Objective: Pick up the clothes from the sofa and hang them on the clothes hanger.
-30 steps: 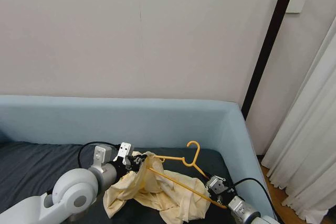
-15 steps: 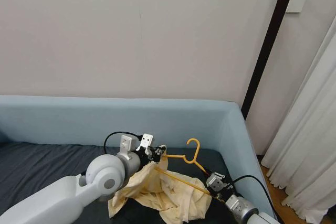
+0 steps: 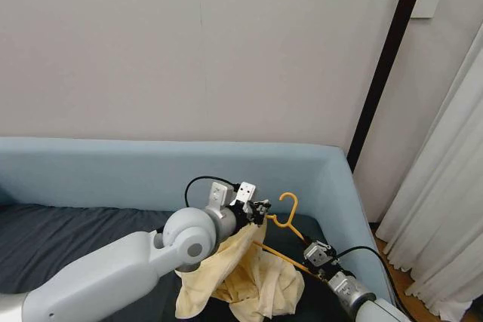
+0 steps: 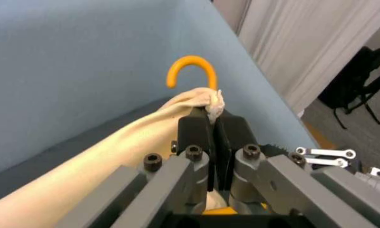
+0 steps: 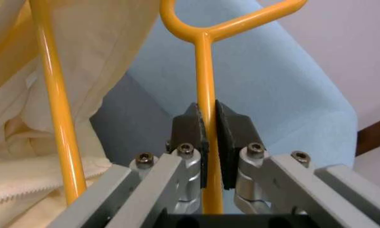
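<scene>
Head view: left tool (image 3: 260,212), garment (image 3: 245,278) rightward

In the lower centre of the head view, the pale yellow cloth garment (image 3: 241,280) lies heaped on the dark grey fabric seat (image 3: 53,233) of the light blue padded sofa (image 3: 113,173), in front of its backrest. The left gripper (image 3: 260,213) pinches the garment's top edge, and the hook of the orange plastic hanger (image 3: 285,219) is just to its right. At lower right, the right gripper (image 3: 311,250) clamps the hanger's bar.
</scene>
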You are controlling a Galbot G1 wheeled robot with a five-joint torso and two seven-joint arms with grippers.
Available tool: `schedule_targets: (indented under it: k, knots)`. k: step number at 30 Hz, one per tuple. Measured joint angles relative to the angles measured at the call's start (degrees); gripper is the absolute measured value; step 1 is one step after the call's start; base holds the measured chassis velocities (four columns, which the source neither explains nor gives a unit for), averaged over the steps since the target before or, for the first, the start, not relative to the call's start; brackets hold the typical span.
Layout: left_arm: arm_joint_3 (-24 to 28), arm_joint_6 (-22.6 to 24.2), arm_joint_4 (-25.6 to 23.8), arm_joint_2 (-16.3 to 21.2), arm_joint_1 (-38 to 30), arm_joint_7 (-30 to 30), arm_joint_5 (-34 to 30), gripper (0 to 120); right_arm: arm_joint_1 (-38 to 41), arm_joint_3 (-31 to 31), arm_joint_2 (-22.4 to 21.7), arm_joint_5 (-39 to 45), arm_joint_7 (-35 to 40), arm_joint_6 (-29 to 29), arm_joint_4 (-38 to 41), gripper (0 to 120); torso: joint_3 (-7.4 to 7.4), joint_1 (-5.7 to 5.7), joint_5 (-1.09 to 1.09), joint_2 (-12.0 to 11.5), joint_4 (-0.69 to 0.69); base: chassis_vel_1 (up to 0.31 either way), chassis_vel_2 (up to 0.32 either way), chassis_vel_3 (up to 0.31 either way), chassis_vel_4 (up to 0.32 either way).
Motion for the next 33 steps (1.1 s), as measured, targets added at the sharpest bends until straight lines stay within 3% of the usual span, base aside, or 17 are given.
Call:
schedule_targets:
  k: [8,16,26,33]
  knots:
    - [1.6,0.0,-1.9,0.5,0.7,0.1,-0.4,0,-0.5,2.2,-0.6,0.9,-0.9,1.1,1.7,4,0.00,0.00,-0.02,0.0,0.05,0.000,0.000,0.000,0.000]
    - [1.0,-0.9,-2.0,-0.6,0.0,0.0,-0.5,0,-1.6,2.3,0.2,-16.1,-0.4,11.7,-0.2,4,0.00,-0.01,-0.01,0.0,0.02,0.000,0.000,0.000,0.000]
    - [2.3,-0.9,-0.9,-2.5,0.4,0.0,-0.3,0,-0.3,3.0,1.8,-24.0,3.3,15.9,-2.1,4,0.00,0.00,-0.02,0.0,0.02,0.000,0.000,0.000,0.000]
    - [1.9,-0.4,-2.2,-1.5,1.6,0.0,-0.4,0,-0.1,3.6,2.8,-27.7,4.7,18.8,-3.7,4,0.00,0.00,-0.01,0.0,0.02,0.000,0.000,0.000,0.000]
